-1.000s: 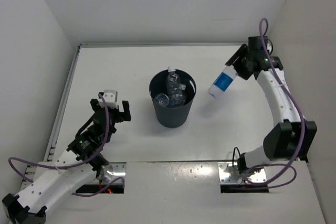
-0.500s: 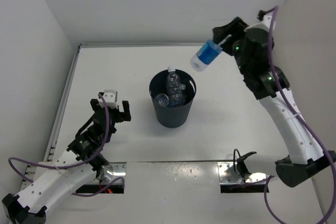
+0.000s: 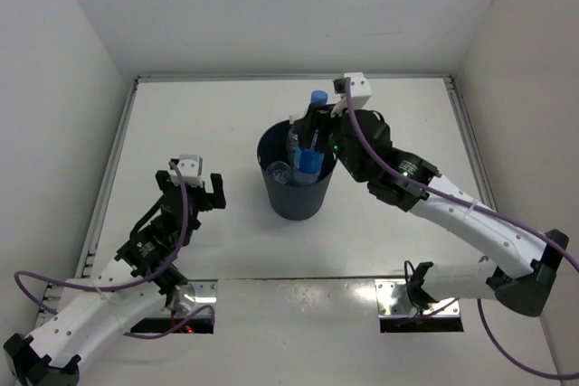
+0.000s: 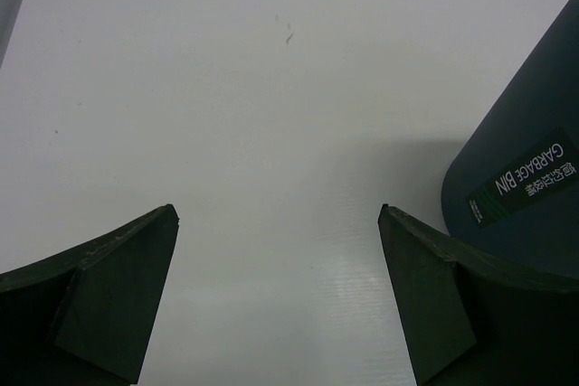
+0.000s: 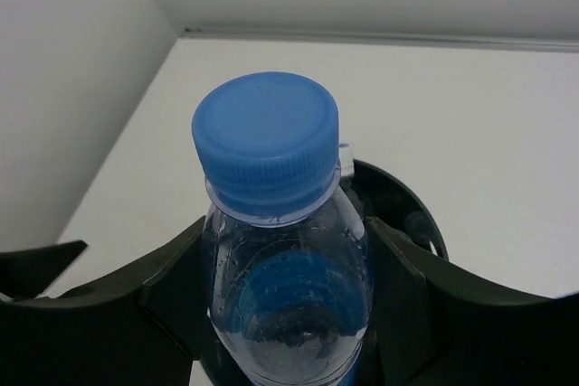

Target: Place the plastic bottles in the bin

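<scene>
White walls close in a white table [image 3: 208,115], and at its middle stands the bin [image 3: 298,201], round and dark, far wider than any bottle. Your right arm reaches over from the right, and the right gripper [image 3: 318,133] is clamped on the blue-capped bottle [image 3: 310,162], one finger on either side just below the neck in the right wrist view. That bottle stands nearly upright with its cap up. Its long axis points down into the bin's mouth, and its base seems already below the rim, right of centre. So the release turns on one thing: the bottle hangs straight under the fingers and inside the rim, and parting them should drop it in. At least two clear bottles [image 3: 280,169] lie in the bin on the left and far sides. None is left on the table in the top view. The left gripper [image 3: 192,189] sits well apart on the near left with its fingers spread and nothing between them. Its camera catches the bin wall [image 4: 534,115] and a sticker [image 4: 523,183] reading "GARBAGE BIN"; the second line is too small to read. You cannot read the print on the bottle's blue label.
</scene>
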